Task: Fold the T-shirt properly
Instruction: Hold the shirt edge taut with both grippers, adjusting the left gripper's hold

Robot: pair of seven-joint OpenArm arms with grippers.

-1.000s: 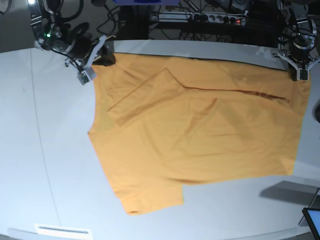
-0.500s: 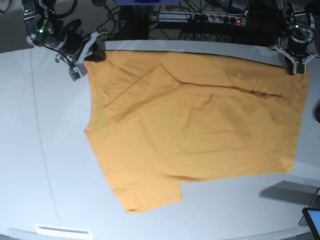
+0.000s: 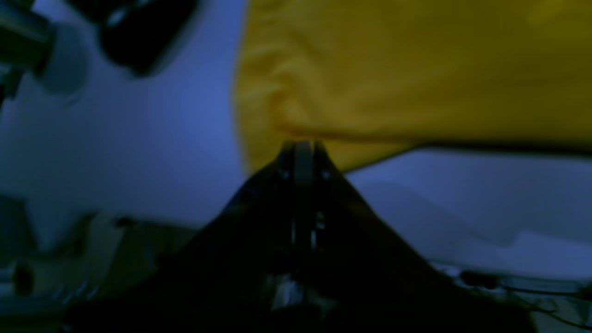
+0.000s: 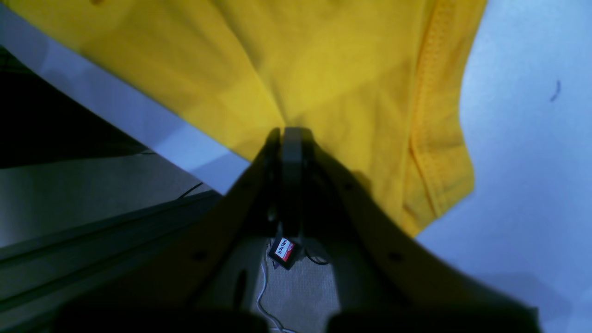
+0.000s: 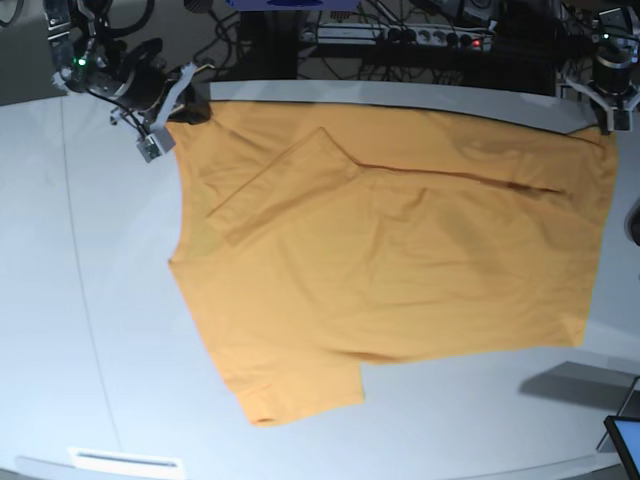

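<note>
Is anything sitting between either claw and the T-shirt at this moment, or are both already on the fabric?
Nothing visible stands between them. The left claw is shut on one far corner of the T-shirt, and the right claw is shut on the other far corner, beside the stitched hem. The table around the shirt shows no obstruction.

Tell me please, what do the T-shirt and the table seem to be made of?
The T-shirt looks like soft knit fabric, probably cotton, matte orange-yellow: it creases and drapes, and its hem shows rows of stitching. The table seems a hard, smooth board with a pale grey-blue, slightly glossy finish that catches soft light; whether it is laminate or painted, I cannot tell.
</note>
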